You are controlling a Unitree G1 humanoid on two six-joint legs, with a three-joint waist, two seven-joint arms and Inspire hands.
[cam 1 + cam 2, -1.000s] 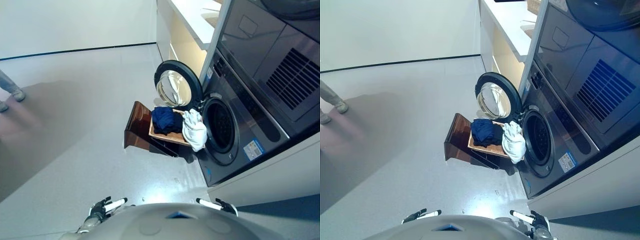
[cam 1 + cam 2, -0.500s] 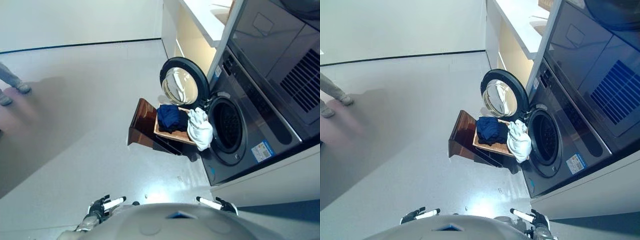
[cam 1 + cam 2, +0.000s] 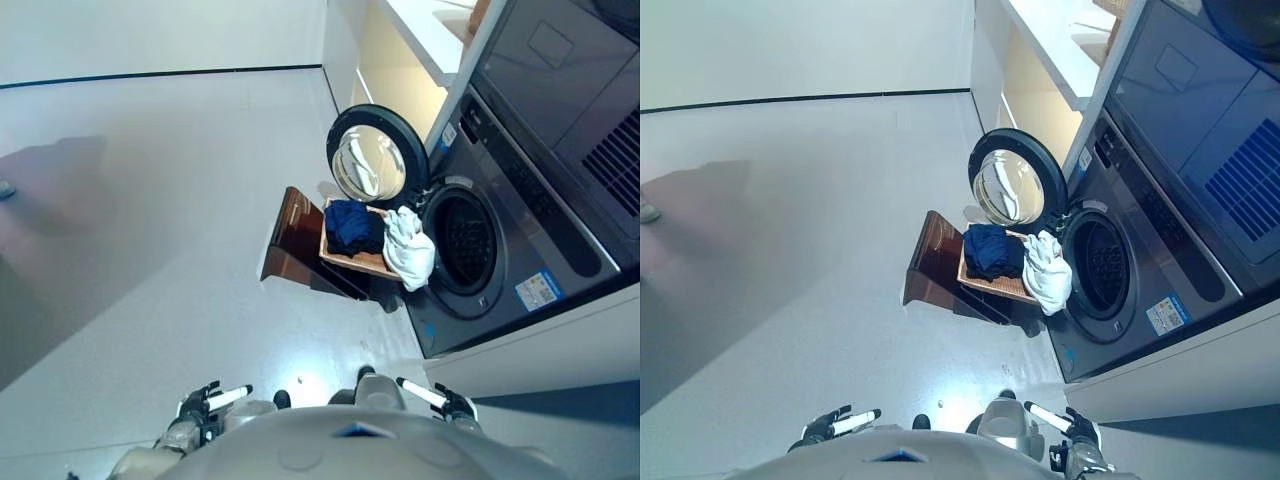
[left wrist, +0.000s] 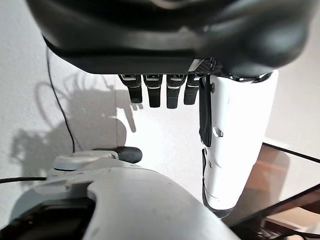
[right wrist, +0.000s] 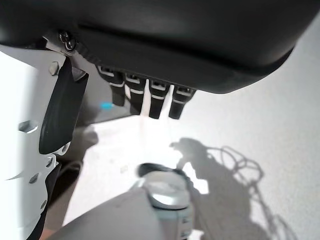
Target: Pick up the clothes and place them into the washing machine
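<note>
A shallow wicker basket rests on a low dark brown box beside the washing machine. Dark blue clothes lie in the basket, and a white garment hangs over its edge toward the machine's round opening. The machine's door stands open. My left hand and right hand hang low by my sides, far from the basket. In the wrist views the left hand's fingers and the right hand's fingers are relaxed and hold nothing.
A white cabinet with a countertop stands beyond the machine. A white panel lies beside the machine on the near side. Grey floor stretches wide to the left.
The whole picture has shifted, so the camera has moved closer to the machine and turned. The person's shoes at the left edge have slid almost out of view. Both hands stay low.
</note>
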